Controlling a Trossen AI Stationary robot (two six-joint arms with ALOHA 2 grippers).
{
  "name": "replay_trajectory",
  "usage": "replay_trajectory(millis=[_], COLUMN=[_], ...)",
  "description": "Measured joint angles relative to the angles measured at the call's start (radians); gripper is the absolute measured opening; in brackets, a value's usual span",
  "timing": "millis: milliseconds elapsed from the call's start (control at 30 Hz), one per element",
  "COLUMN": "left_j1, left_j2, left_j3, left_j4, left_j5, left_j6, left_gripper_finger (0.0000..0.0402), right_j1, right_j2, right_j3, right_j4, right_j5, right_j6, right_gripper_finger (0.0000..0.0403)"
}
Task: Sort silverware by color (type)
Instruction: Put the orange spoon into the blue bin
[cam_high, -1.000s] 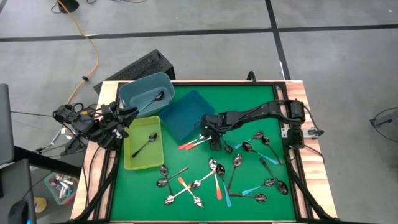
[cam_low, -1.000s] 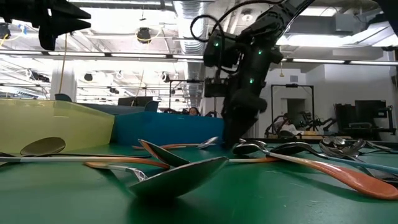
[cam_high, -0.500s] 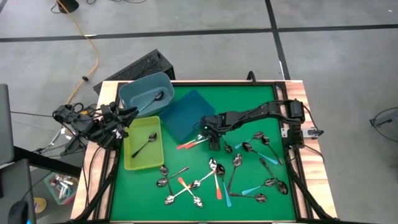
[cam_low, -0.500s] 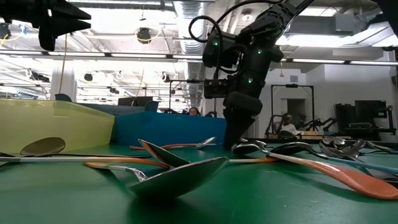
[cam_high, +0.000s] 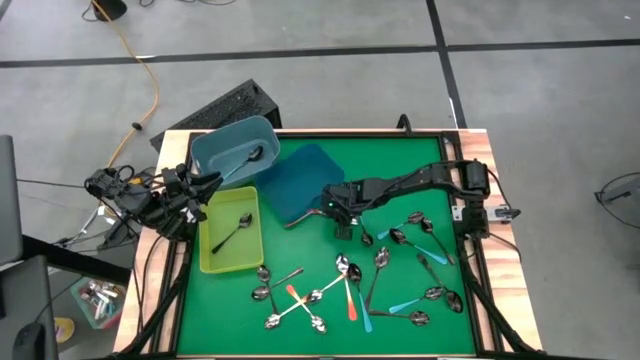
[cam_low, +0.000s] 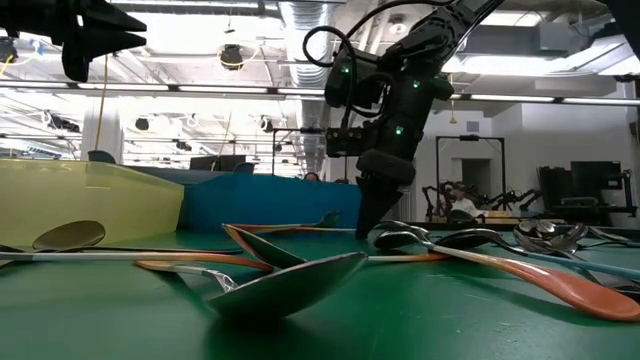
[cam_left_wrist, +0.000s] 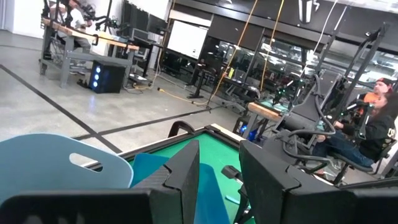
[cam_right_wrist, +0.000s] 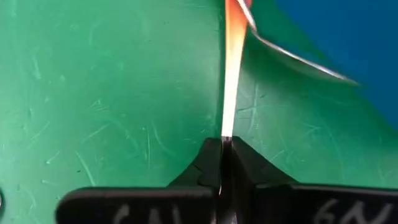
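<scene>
Right claw (cam_right_wrist: 224, 149) pinching orange-handled spoon (cam_right_wrist: 233, 62) low over green surface (cam_high: 400, 170), beside blue tray (cam_high: 300, 180). Left claw (cam_left_wrist: 217, 171) spread, parked over teal bin (cam_high: 232, 150).

Table (cam_high: 420, 150) with green mat and wooden side borders, high view. Along the left edge stand three trays: a grey-blue bin (cam_high: 215, 150) at the far-left corner, holding one spoon; a yellow-green tray (cam_high: 212, 258) just nearer, also holding one spoon; and a flat dark-blue tray (cam_high: 300, 180) beside them toward the centre. Loose spoons (cam_high: 345, 268) lie scattered over the near half of the mat, several crossing or touching one another, with orange-red, light-blue or plain metal handles. A second cluster of metal spoons (cam_high: 420, 235) lies toward the right edge. The far-right part of the mat is bare green.
</scene>
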Motion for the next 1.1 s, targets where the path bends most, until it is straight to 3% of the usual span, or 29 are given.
replay_trajectory(millis=[500,967,1100], left_j1=[0.000,0.000,0.000], left_j2=[0.000,0.000,0.000], left_j3=[0.000,0.000,0.000], left_j4=[0.000,0.000,0.000], left_j5=[0.000,-0.001,-0.001], left_j6=[0.001,0.005,0.005], left_gripper_finger=[0.0101,0.0101,0.0101], right_j1=[0.035,0.058,0.056], right_j2=[0.000,0.008,0.008], right_j3=[0.007,0.167,0.218], right_j4=[-0.019,-0.347,-0.470], right_j5=[-0.047,-0.183,-0.181], right_j6=[0.027,-0.139,-0.167], right_gripper_finger=[0.0013,0.0011,0.0011])
